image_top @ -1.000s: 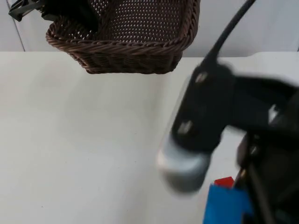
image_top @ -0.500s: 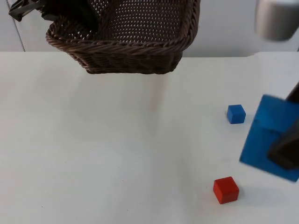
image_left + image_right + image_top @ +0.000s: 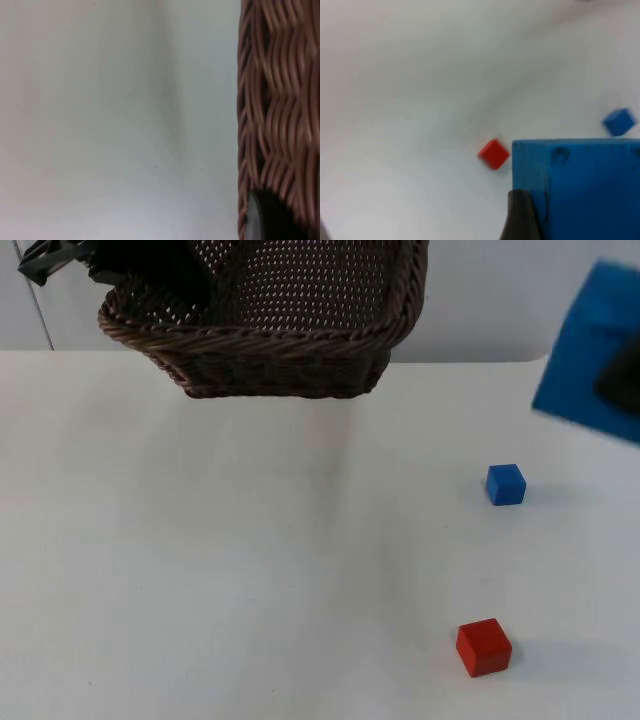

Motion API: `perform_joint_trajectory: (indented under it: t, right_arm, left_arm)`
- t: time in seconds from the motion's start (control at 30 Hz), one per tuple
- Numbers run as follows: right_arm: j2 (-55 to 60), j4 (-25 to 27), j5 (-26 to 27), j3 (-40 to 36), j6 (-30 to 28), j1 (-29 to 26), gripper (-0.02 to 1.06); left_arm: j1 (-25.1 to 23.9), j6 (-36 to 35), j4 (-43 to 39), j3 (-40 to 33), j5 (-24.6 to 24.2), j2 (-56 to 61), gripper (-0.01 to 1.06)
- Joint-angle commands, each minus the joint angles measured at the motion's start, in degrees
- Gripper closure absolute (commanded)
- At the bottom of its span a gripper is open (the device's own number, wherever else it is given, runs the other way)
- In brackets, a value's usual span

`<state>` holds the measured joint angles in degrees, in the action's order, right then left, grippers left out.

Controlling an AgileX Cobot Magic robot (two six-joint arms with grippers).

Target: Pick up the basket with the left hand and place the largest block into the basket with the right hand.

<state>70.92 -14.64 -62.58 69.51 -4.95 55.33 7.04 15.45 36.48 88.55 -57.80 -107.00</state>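
Note:
The brown wicker basket point(image 3: 280, 335) hangs in the air above the table's far edge, tilted, with my left gripper point(image 3: 130, 270) shut on its left rim. In the left wrist view a black fingertip point(image 3: 265, 220) lies against the basket's woven wall point(image 3: 275, 100). The large blue block point(image 3: 595, 350) is lifted high at the right edge, to the right of the basket, and my right gripper point(image 3: 622, 385) is shut on it. In the right wrist view the large blue block point(image 3: 585, 190) sits beside a dark fingertip point(image 3: 522, 215).
A small blue cube point(image 3: 506, 484) and a small red cube point(image 3: 484, 647) rest on the white table point(image 3: 250, 560) at the right. Both the red cube point(image 3: 494, 153) and the blue cube point(image 3: 619, 121) appear far below the held block. A grey wall stands behind.
My right arm has risen from the front right of the table, carrying the large blue block up and back. The two small cubes came into sight. The basket has stayed still.

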Motion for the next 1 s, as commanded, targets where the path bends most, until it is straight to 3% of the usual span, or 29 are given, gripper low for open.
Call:
perform_joint_trajectory:
  t: [0.0,0.27,0.63,0.8,0.97]
  right_arm:
    - [-0.6,-2.2,-1.0,3.2,0.4,-0.4,1.05]
    - [0.9,-5.1,0.7,12.3,1.1,-0.4,1.05]
    - [12.3,-7.5,1.9,23.8,3.2,-1.7,1.05]
    - [16.1,-4.2,2.9,28.8,3.4,-7.1,1.05]
    - [21.5,2.8,4.9,33.6,0.5,-12.7,1.05]
  left_arm:
    - [-0.1,-0.3,1.6,0.1,0.3,0.9,1.05]
    - [-0.1,-0.3,1.6,0.1,0.3,0.9,1.05]
    - [-0.1,-0.3,1.6,0.1,0.3,0.9,1.05]
    - [-0.1,-0.3,1.6,0.1,0.3,0.9,1.05]
    - [-0.1,-0.3,1.6,0.1,0.3,0.9,1.05]
